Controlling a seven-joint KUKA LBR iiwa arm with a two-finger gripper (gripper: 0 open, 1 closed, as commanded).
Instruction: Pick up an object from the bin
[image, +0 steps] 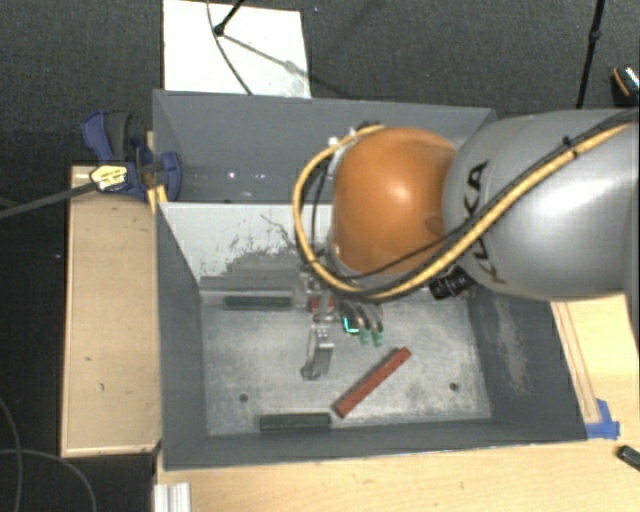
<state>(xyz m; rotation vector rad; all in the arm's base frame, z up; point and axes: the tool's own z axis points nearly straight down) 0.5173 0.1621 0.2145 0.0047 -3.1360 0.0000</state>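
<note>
Gripper (318, 358) low over bin (240, 372) centre, just beside red-brown bar (372, 382); closure not discernible, nothing visibly lifted yet.

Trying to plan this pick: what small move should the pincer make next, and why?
Probably slide the pincer a little toward the view's right, over the reddish-brown bar. It hangs above bare bin floor, and that slanted bar is the nearest thing; the dark bar lies against the near wall, likely harder to grasp.
</note>
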